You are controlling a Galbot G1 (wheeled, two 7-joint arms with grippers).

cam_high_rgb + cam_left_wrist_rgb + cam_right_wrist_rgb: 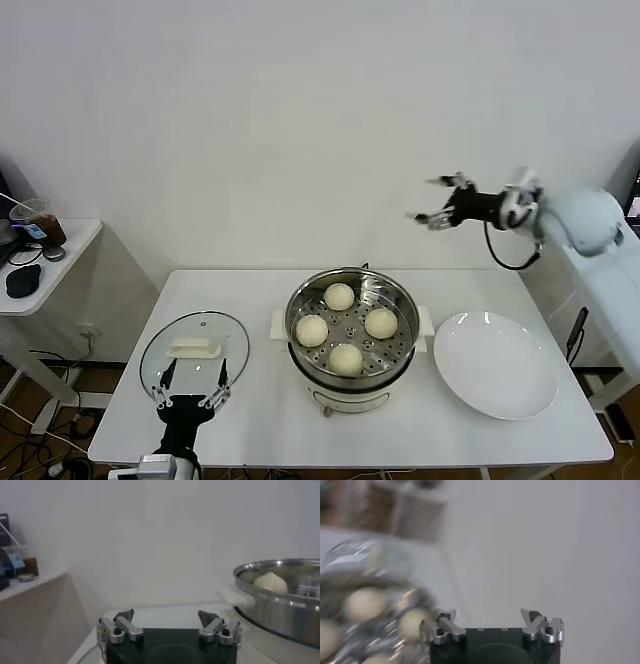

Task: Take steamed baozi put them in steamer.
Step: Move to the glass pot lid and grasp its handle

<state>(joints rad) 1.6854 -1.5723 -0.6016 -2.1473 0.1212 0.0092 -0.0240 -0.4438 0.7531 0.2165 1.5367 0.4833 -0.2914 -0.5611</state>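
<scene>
The shiny steel steamer (352,355) on its cream base stands at the table's middle. Four cream-white baozi lie on its perforated floor: one at the back (339,296), one left (312,330), one right (380,322), one in front (346,359). My right gripper (430,200) is open and empty, held high in the air above and behind the table's right side, well clear of the steamer. My left gripper (190,388) is open and empty, raised above the table's front left by the glass lid. The steamer (280,600) with one baozi (270,581) shows in the left wrist view; the right wrist view shows blurred baozi (364,603).
A flat white plate (496,364), bare, lies right of the steamer. A round glass lid (194,347) with a cream handle lies on the table's left. A side table (40,255) with small items stands at far left. The wall is close behind.
</scene>
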